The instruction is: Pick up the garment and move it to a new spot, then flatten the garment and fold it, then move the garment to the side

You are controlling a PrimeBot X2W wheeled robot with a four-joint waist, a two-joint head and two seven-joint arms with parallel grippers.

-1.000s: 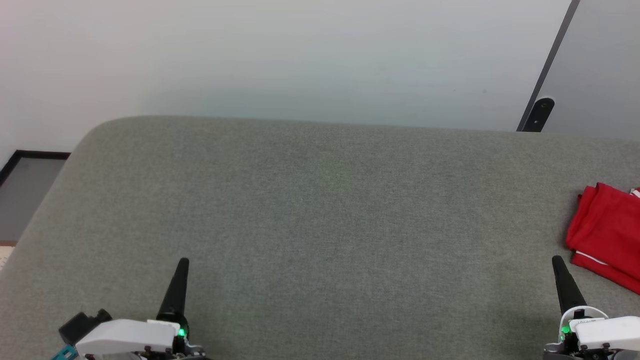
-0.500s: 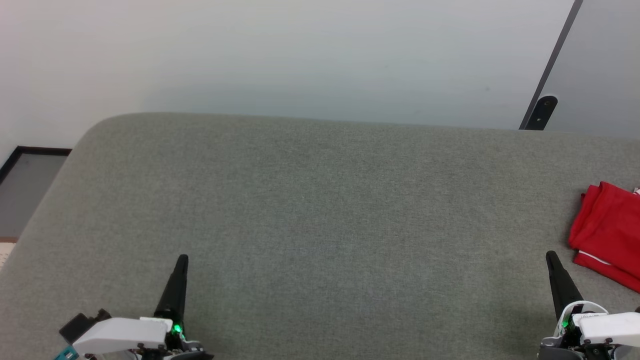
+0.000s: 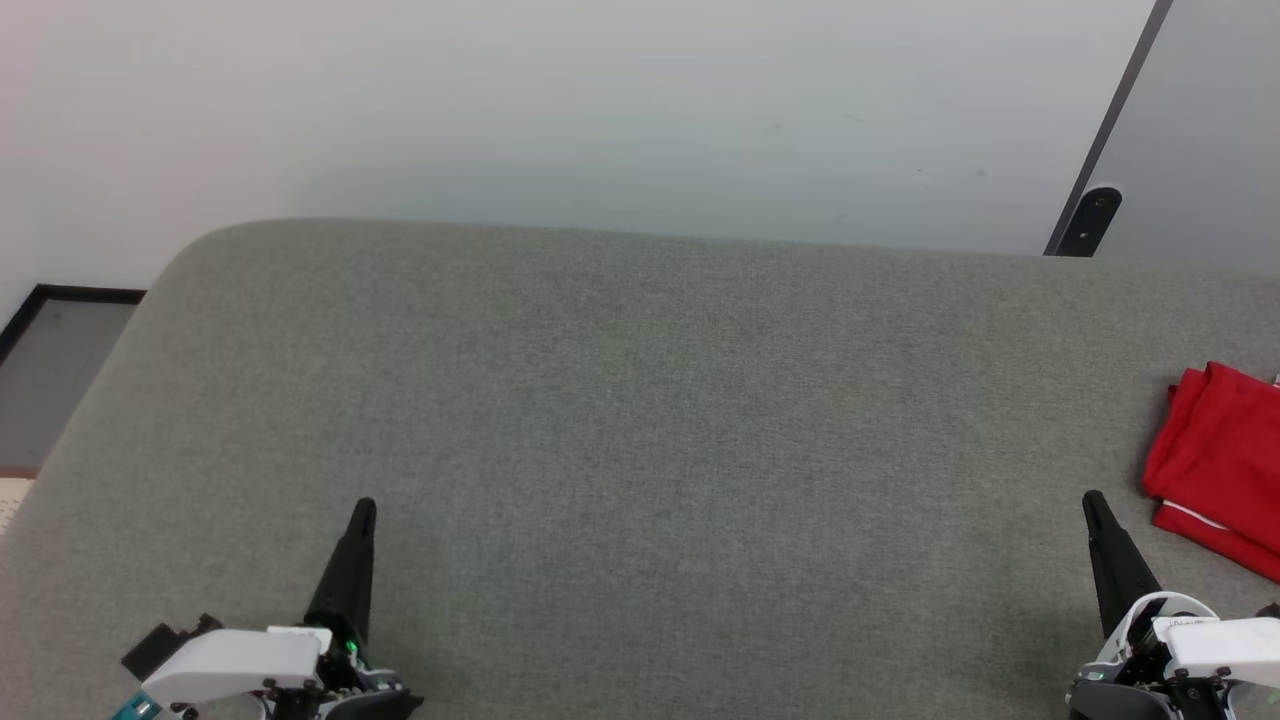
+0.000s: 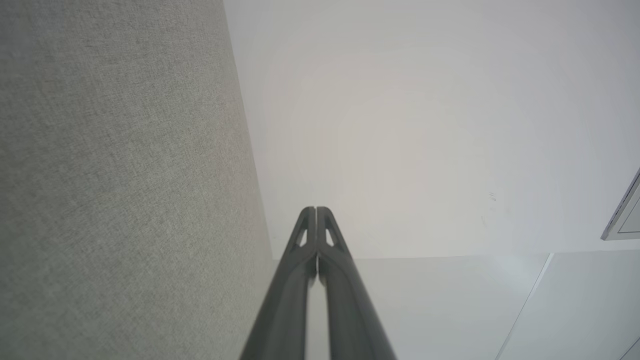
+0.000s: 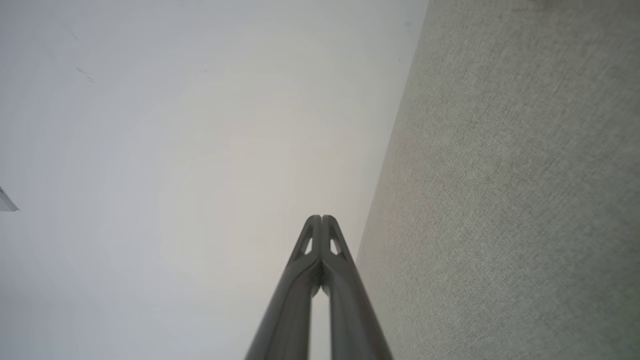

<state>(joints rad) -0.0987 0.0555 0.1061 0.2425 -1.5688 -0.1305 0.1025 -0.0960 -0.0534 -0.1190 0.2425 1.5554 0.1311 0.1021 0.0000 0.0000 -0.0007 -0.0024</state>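
Note:
The garment (image 3: 1222,455), red with a thin white stripe, lies folded at the far right edge of the grey fabric surface (image 3: 640,420), partly cut off by the picture's edge. My right gripper (image 3: 1092,500) stands shut at the lower right, its tip a little left of the garment and apart from it. At the lower left my left gripper (image 3: 365,508) is shut too, holding nothing. In the left wrist view the left gripper (image 4: 316,210) has its fingers pressed together; in the right wrist view the right gripper (image 5: 320,218) shows the same, empty.
A pale wall (image 3: 600,110) rises behind the grey surface. A grey door panel with a dark edge strip (image 3: 1095,210) stands at the upper right. Dark-framed flooring (image 3: 50,370) shows past the surface's left edge.
The whole picture has shifted slightly, so the camera has moved. Both grippers stay shut and the garment lies where it was.

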